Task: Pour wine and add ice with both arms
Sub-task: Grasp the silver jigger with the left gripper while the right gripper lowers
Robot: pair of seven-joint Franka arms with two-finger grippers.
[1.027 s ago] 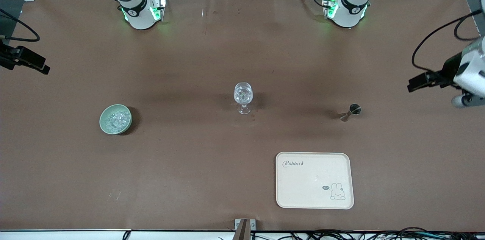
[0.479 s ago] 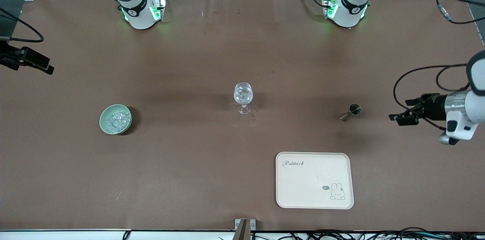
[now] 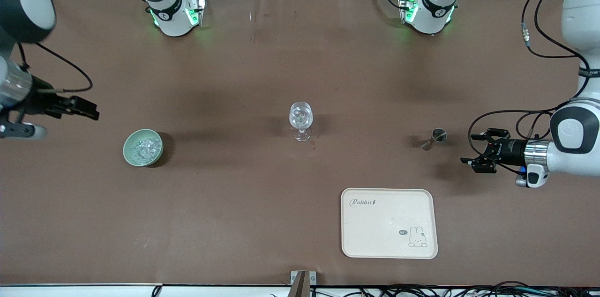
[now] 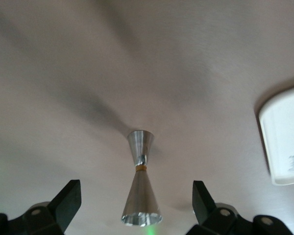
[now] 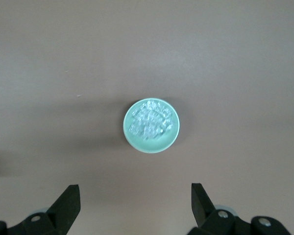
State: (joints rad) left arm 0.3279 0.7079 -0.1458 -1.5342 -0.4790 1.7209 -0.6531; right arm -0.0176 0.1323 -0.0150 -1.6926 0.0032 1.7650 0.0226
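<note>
The left gripper (image 3: 474, 154) sits low over the table (image 3: 234, 203) at its own arm's end, fingers spread wide and empty, lined up on the metal measuring cup (image 3: 434, 138) standing just beside it (an hourglass shape, upright). The right gripper (image 3: 86, 109) hangs over the other end, wide open too, holding nothing. Under its camera: the green bowl (image 5: 172, 139) full of ice (image 5: 151, 121). The wine glass (image 3: 300, 120) stands mid-table; the cream tray (image 3: 389, 223) lies nearer the front camera.

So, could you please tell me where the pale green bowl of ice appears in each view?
Front view: pale green bowl of ice, toward the right arm's end of the brown table.
Left wrist view: not in it.
Right wrist view: mid-picture.
Shared landmark: the brown table.
</note>
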